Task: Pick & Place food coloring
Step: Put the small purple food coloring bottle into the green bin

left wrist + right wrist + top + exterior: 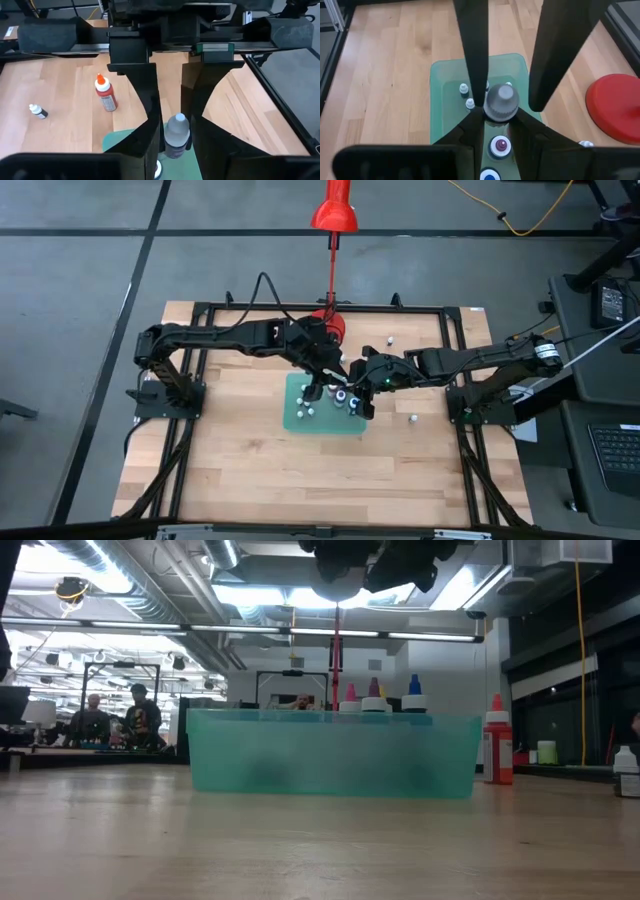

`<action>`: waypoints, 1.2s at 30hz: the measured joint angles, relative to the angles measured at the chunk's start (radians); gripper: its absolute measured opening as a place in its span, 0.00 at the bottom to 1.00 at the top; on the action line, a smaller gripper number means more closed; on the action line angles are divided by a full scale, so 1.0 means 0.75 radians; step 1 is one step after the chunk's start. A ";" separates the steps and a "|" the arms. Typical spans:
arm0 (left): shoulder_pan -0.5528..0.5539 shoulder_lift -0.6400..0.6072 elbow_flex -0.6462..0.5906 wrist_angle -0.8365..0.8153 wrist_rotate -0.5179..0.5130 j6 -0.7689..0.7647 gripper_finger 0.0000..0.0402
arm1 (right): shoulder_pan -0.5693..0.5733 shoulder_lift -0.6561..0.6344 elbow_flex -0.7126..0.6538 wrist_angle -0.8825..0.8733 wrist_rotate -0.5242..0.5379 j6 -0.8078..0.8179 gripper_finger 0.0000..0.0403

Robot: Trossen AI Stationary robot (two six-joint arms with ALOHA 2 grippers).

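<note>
- Both arms are working over the green bin (296, 420) in the middle of the high view, so the sorting is well underway but not yet finished.
- The bin is already holding a handful of food coloring bottles (469, 103): the right wrist view is showing several caps inside, and the low view is showing pink, white and blue tips poking over its rim.
- The left pincer (171, 125) is sitting over the bin with its fingers closing around the same gray-capped bottle the right pincer is holding. The fingers are looking close on both sides, though I can't tell if they're actually squeezing yet.
- The right pincer (502, 112) is hovering over the bin too, clamped on that gray-capped bottle (501, 101). My guess is it's about to get dropped in.
- Still left out on the table (230, 470): an orange bottle (104, 93) and a small dark-bodied bottle (38, 111) in the left wrist view, plus a few strays right of centre in the high view, like the loose white bottle (413, 419).
- So I'd say roughly a third is still waiting to be picked up.
</note>
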 joint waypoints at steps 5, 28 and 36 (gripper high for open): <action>-0.001 0.030 0.000 -0.008 0.004 0.003 0.25 | 0.000 0.000 0.000 0.000 0.003 0.001 0.21; 0.011 0.042 0.006 -0.004 0.058 -0.002 0.15 | 0.001 0.000 -0.002 -0.013 0.006 0.001 0.23; 0.016 -0.003 0.006 0.001 0.064 -0.013 0.15 | 0.001 -0.001 0.002 -0.033 0.007 0.002 0.33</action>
